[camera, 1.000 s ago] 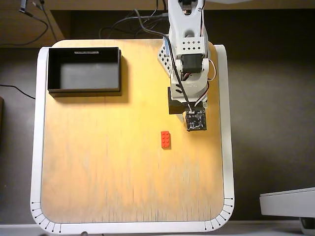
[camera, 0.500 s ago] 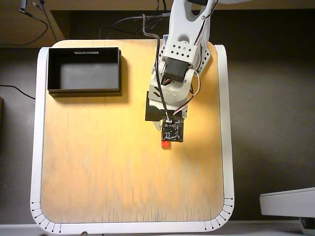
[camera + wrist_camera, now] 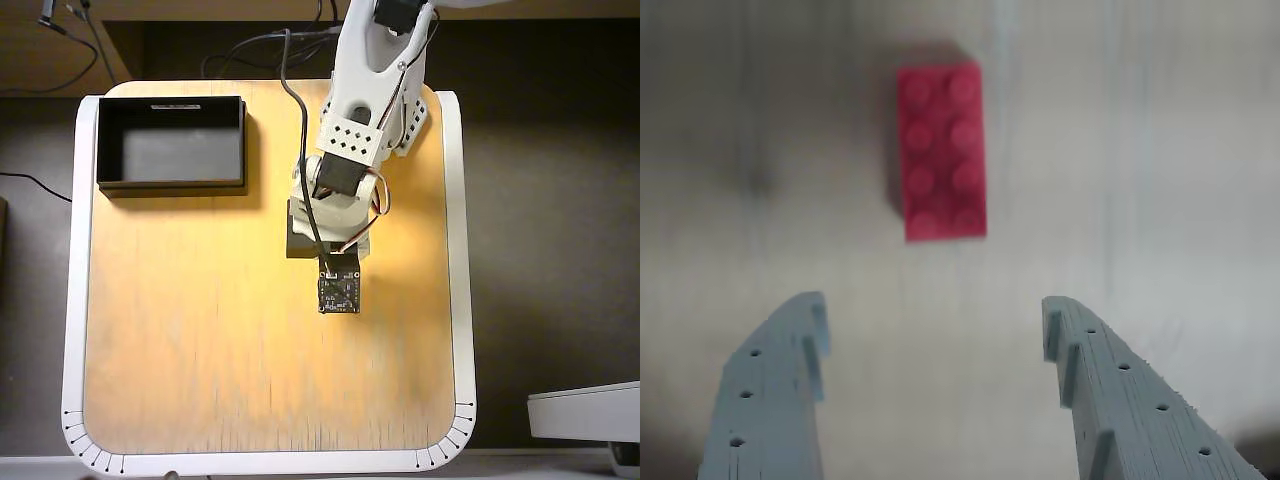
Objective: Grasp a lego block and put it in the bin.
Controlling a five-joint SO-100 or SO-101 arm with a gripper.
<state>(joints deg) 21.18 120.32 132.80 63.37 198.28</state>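
Note:
In the wrist view the red lego block point(image 3: 941, 150) lies flat on the pale wooden tabletop with its studs up and its long side pointing away from me. My gripper point(image 3: 933, 303) is open and empty. Its two grey fingers stand apart just short of the block, which lies ahead of the gap and roughly in line with its centre. In the overhead view the black bin point(image 3: 170, 184) sits at the table's upper left and looks empty. There the arm point(image 3: 355, 150) reaches over the table's middle and hides both the block and the fingers.
The wooden table point(image 3: 200, 330) has a raised white rim point(image 3: 68, 300) along three sides. A black cable point(image 3: 300, 130) runs along the arm. The wrist camera board point(image 3: 339, 290) hangs over the table's centre. Dark floor surrounds the table.

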